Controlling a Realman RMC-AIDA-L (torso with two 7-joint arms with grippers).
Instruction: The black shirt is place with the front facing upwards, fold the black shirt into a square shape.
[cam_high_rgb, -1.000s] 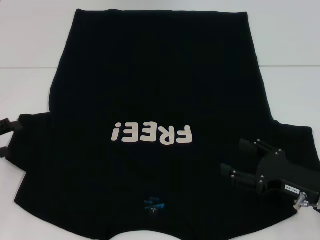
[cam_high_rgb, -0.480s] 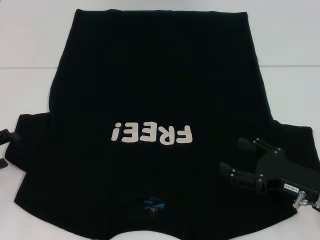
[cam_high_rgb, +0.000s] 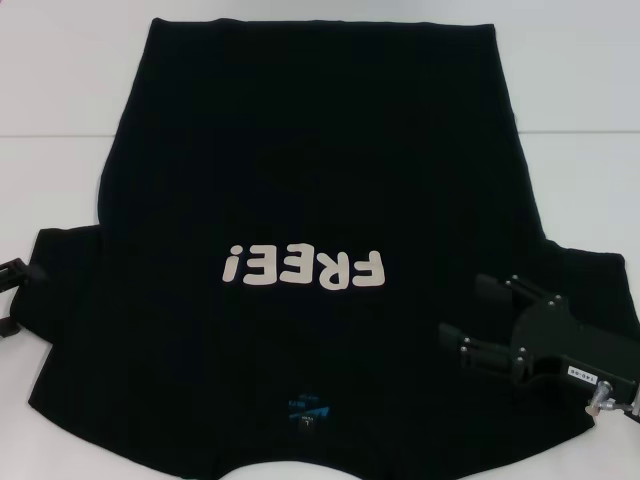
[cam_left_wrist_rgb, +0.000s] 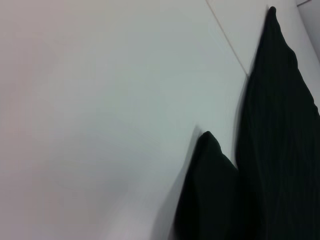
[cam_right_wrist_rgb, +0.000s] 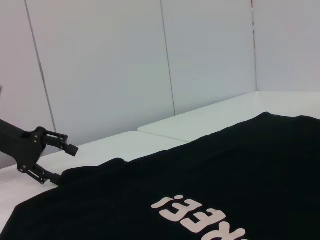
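The black shirt (cam_high_rgb: 320, 150) lies spread flat on the white table, front up, with the cream "FREE!" lettering (cam_high_rgb: 303, 268) and a small blue neck label (cam_high_rgb: 307, 408) near the front edge. My right gripper (cam_high_rgb: 463, 310) is open and hovers over the shirt's right sleeve, holding nothing. My left gripper (cam_high_rgb: 15, 297) is open at the far left, right beside the tip of the left sleeve; it also shows in the right wrist view (cam_right_wrist_rgb: 66, 164). The left wrist view shows the sleeve tip (cam_left_wrist_rgb: 210, 190) and the shirt's side edge (cam_left_wrist_rgb: 280, 125).
The white table (cam_high_rgb: 60, 190) has a seam line running across it at mid depth. White wall panels (cam_right_wrist_rgb: 100, 65) stand behind the table. Bare table shows to the left and right of the shirt's body.
My left gripper has moved down a little toward the table, still right beside the left sleeve. The right gripper and the shirt have barely moved.
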